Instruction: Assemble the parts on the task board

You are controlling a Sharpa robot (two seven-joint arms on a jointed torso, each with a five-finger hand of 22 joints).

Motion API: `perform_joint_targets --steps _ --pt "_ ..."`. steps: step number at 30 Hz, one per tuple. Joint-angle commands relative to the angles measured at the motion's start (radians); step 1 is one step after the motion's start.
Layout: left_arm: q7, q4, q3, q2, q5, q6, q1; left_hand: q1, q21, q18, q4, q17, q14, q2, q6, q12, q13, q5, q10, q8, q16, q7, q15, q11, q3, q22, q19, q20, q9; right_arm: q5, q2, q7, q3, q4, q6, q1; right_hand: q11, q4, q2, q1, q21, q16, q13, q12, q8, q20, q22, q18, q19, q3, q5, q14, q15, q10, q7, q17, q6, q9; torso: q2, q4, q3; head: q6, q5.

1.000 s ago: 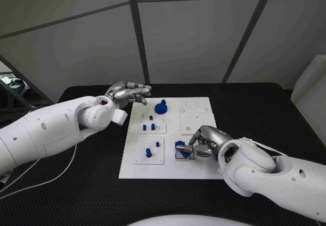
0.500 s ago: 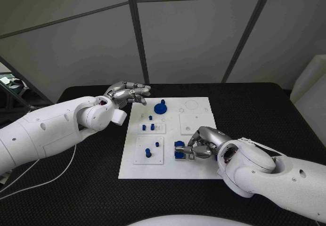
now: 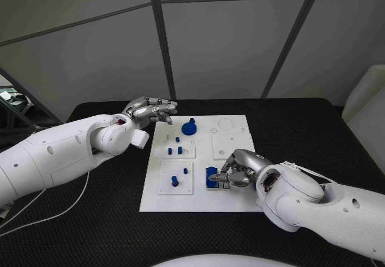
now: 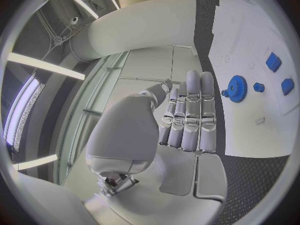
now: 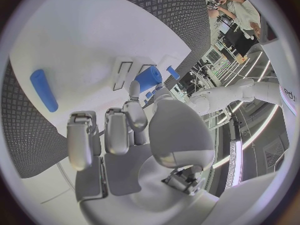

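Note:
The white task board lies mid-table. My right hand hovers over its near right part, and its fingertips are at a blue block. The right wrist view shows that block by the thumb and fingertip, and a blue cylinder lying loose on the board. My left hand hovers off the board's far left corner, fingers nearly straight, nothing in it. A blue gear stands at the far side. Small blue pieces and blue pegs stand in the left-hand plates.
The left wrist view shows my left hand's fingers close together, with the gear and two small blue squares on the board beyond them. Black table surrounds the board, and a white cable trails at the left.
My right hand has edged slightly left and toward the near edge, with the blue block at its fingertips. The left hand has not moved.

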Motion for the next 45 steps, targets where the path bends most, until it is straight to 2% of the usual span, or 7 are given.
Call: perform_joint_targets --steps 1,18,24,29,30,32,45 --pt "0.004 0.001 0.001 0.0 -0.001 0.006 0.001 0.0 -0.003 -0.013 -0.005 -0.001 0.005 0.006 0.004 0.005 0.001 -0.004 -0.009 -0.006 -0.006 0.005 0.004 -0.001 -0.001 -0.001 0.003 0.006 0.001 -0.007 0.003 -0.002 -0.003 -0.012 0.027 -0.002 -0.005 -0.02 0.009 0.035 0.006 0.006 0.002 0.0 -0.006 -0.006 0.263 -0.015 0.105 0.001 0.005 0.042 -0.01 0.003 -0.002 0.002 0.009 0.004 0.0 0.0011 -0.0003 -0.002 -0.001" --pt "0.002 0.002 0.001 -0.003 -0.001 0.005 0.001 0.0 -0.003 -0.013 -0.005 -0.001 0.005 0.006 0.004 0.005 0.001 -0.004 -0.009 -0.006 -0.006 0.005 0.004 -0.001 -0.001 -0.001 0.003 0.006 0.001 -0.034 -0.005 -0.013 -0.003 -0.02 0.014 -0.002 -0.008 -0.051 0.022 0.074 0.006 0.006 0.001 -0.004 -0.01 -0.008 0.263 -0.015 0.105 -0.004 0.009 0.042 -0.012 0.004 -0.006 0.003 0.018 0.01 0.0 0.0001 0.0005 -0.005 0.0" --pt "0.002 0.003 0.001 -0.004 -0.001 0.005 0.001 0.0 -0.003 -0.013 -0.005 -0.001 0.005 0.006 0.004 0.005 0.001 -0.004 -0.009 -0.006 -0.006 0.005 0.004 -0.001 -0.001 -0.001 0.003 0.006 0.001 -0.017 -0.032 0.045 -0.003 -0.006 -0.066 -0.002 -0.002 -0.048 0.014 0.055 -0.004 -0.003 -0.016 -0.027 -0.025 -0.006 0.255 -0.012 0.1 -0.03 0.01 0.038 -0.009 -0.005 0.002 -0.014 0.002 0.009 0.001 0.0 0.0008 -0.005 -0.001" --pt "0.005 0.004 0.001 -0.007 -0.001 0.003 0.001 0.0 -0.003 -0.013 -0.005 -0.001 0.005 0.006 0.004 0.005 0.001 -0.004 -0.009 -0.006 -0.006 0.005 0.004 -0.001 -0.001 -0.001 0.003 0.006 0.001 0.116 -0.115 0.17 -0.001 0.006 -0.136 -0.001 0.017 -0.062 0.021 0.071 -0.023 -0.013 -0.042 -0.064 -0.06 0.005 0.24 -0.006 0.088 -0.048 0.023 0.035 0.006 -0.019 0.026 -0.028 -0.07 -0.019 -0.002 -0.0024 -0.0005 -0.003 -0.006" --pt "0.006 0.004 0.001 -0.008 -0.001 0.003 0.001 0.0 -0.003 -0.013 -0.005 -0.001 0.005 0.006 0.004 0.005 0.001 -0.004 -0.009 -0.006 -0.006 0.005 0.004 -0.001 -0.001 -0.001 0.003 0.006 0.001 0.136 -0.133 0.184 0.001 0.005 -0.131 0.0 0.02 -0.067 0.024 0.079 -0.025 -0.014 -0.046 -0.07 -0.059 0.007 0.238 -0.006 0.087 -0.049 0.071 0.035 0.008 -0.021 0.03 -0.03 -0.082 -0.03 -0.002 -0.0021 -0.0011 -0.002 -0.009" --pt "0.007 0.005 0.001 -0.009 -0.001 0.002 0.001 0.0 -0.003 -0.013 -0.005 -0.001 0.005 0.006 0.004 0.005 0.001 -0.004 -0.009 -0.006 -0.006 0.005 0.004 -0.001 -0.001 -0.001 0.003 0.006 0.001 0.16 -0.164 0.202 0.005 0.001 -0.12 0.0 0.023 -0.07 0.025 0.084 -0.03 -0.017 -0.061 -0.09 -0.061 0.011 0.235 -0.005 0.085 -0.055 0.094 0.034 0.011 -0.028 0.035 -0.034 -0.098 -0.048 -0.002 -0.0029 -0.001 0.0 -0.015" --pt "0.011 0.012 0.001 -0.007 -0.001 0.003 0.0 0.0 -0.004 -0.013 -0.006 -0.001 0.006 0.006 0.004 0.005 0.001 -0.004 -0.009 -0.007 -0.008 0.005 0.004 -0.001 -0.002 -0.002 0.004 0.006 0.002 0.057 -0.274 0.177 0.011 0.01 -0.042 0.001 0.012 -0.084 0.046 0.117 -0.003 0.009 -0.059 -0.09 -0.049 0.01 0.256 -0.012 0.1 -0.076 0.102 0.045 0.005 -0.01 0.018 0.018 -0.025 -0.109 -0.002 -0.0071 0.0026 0.003 -0.053"
